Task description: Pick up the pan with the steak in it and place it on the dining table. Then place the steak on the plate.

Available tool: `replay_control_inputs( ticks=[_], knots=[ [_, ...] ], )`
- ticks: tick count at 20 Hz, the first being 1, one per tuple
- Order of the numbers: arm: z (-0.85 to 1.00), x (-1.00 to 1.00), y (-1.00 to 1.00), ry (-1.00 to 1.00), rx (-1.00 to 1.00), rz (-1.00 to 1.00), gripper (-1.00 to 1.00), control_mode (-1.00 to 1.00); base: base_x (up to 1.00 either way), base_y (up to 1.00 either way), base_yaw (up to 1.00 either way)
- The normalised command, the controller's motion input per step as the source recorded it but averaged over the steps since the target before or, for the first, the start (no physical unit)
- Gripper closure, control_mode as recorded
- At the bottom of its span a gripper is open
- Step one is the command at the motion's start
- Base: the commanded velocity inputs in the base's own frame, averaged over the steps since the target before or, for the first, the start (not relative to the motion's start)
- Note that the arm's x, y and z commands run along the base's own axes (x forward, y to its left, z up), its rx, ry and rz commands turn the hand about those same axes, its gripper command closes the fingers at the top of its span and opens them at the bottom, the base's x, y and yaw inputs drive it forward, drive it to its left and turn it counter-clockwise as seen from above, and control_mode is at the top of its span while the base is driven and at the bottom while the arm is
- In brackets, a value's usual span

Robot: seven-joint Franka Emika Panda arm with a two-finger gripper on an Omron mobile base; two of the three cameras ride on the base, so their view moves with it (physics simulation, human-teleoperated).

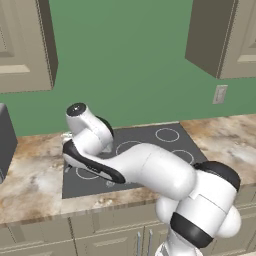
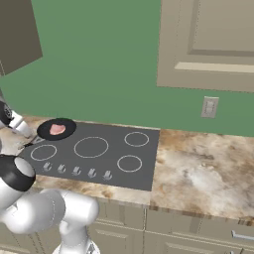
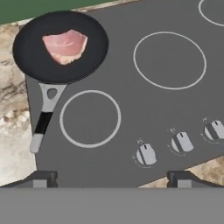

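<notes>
steak [image 3: 65,46] in pan [image 3: 26,50], knobs [image 3: 146,155] nearby

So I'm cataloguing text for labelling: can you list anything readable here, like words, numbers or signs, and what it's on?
No readable text.
Tiny marks beside the cooktop knobs: too small and blurred to read.
Pan, steak and wall outlet: no lettering.

You see a black pan [image 3: 60,48] holding a pinkish-red steak [image 3: 65,45] with paler edges; its handle [image 3: 43,118] runs grey, then black, then grey. The cooktop [image 3: 144,118] beneath the pan is dark grey with white burner rings and grey knobs [image 3: 146,154]. Beside the cooktop, the counter [image 2: 198,173] is beige-brown marbled stone, under a green wall [image 2: 99,59].
</notes>
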Motion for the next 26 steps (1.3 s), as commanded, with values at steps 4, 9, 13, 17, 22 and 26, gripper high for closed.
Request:
replay_control_inputs(
  ticks=[4, 9, 13, 17, 22, 26],
  knots=[
    [-0.33, 0.22, 0.29, 0.00, 0.04, -0.04, -1.00, -1.00, 0.00, 0.00, 0.00],
    [-0.34, 0.18, 0.22, 0.00, 0.03, -0.03, -1.00, -1.00, 0.00, 0.00, 0.00],
    [-0.34, 0.11, 0.14, 0.00, 0.03, -0.02, -1.00, -1.00, 0.00, 0.00, 0.00],
    [-0.30, 0.20, 0.06, 0.00, 0.00, -0.01, -1.00, -1.00, 0.00, 0.00, 0.00],
    [-0.24, 0.26, 0.00, 0.00, 0.00, 0.00, -1.00, -1.00, 0.00, 0.00, 0.00],
    [-0.27, 0.22, 0.00, 0.00, 0.02, 0.00, -1.00, -1.00, 0.00, 0.00, 0.00]
  ],
)
